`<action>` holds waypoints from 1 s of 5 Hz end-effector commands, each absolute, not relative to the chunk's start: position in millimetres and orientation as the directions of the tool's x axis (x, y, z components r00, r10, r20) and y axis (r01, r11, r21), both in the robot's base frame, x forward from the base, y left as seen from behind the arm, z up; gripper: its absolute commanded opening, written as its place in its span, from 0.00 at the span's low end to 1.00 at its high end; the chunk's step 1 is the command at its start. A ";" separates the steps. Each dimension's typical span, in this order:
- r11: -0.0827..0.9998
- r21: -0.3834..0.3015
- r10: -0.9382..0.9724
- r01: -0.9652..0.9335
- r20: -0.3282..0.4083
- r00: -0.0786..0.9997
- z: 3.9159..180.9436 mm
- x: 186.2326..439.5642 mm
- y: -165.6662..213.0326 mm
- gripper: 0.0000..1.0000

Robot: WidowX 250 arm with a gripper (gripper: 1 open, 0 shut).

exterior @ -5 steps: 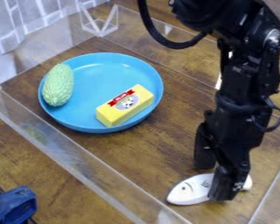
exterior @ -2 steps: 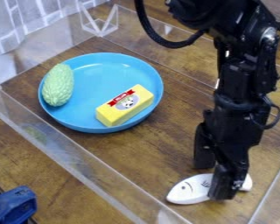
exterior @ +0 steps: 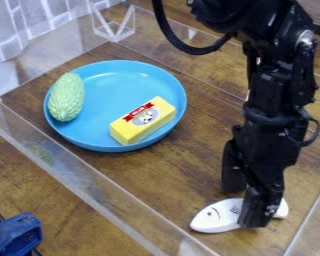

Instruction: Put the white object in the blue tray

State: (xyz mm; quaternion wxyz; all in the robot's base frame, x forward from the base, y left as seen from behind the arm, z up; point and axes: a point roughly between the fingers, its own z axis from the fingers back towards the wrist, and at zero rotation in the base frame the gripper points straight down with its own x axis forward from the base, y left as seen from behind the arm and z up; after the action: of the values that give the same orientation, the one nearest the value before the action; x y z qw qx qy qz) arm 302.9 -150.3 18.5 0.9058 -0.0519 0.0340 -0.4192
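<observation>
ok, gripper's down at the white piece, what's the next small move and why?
Probably close the jaws. The gripper is open, pointing down, its fingers right at the tail end of the white piece, which lies flat on the table. The blue plate holds only a green thing and yellow block.

blue tray (exterior: 96, 140) bright blue | white object (exterior: 219, 216) white, dark marks | block (exterior: 141, 120) yellow
</observation>
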 end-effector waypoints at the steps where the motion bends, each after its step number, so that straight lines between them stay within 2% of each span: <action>1: 0.647 -0.123 -0.760 0.753 -0.014 0.650 12.8 304.8 -139.3 1.00; 5: 0.644 -0.130 -0.760 0.754 0.012 0.650 13.1 308.2 -139.6 1.00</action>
State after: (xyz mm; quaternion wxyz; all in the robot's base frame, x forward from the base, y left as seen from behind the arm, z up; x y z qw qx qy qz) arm 306.6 -150.9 18.6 0.9049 -0.0623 0.0222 -0.4204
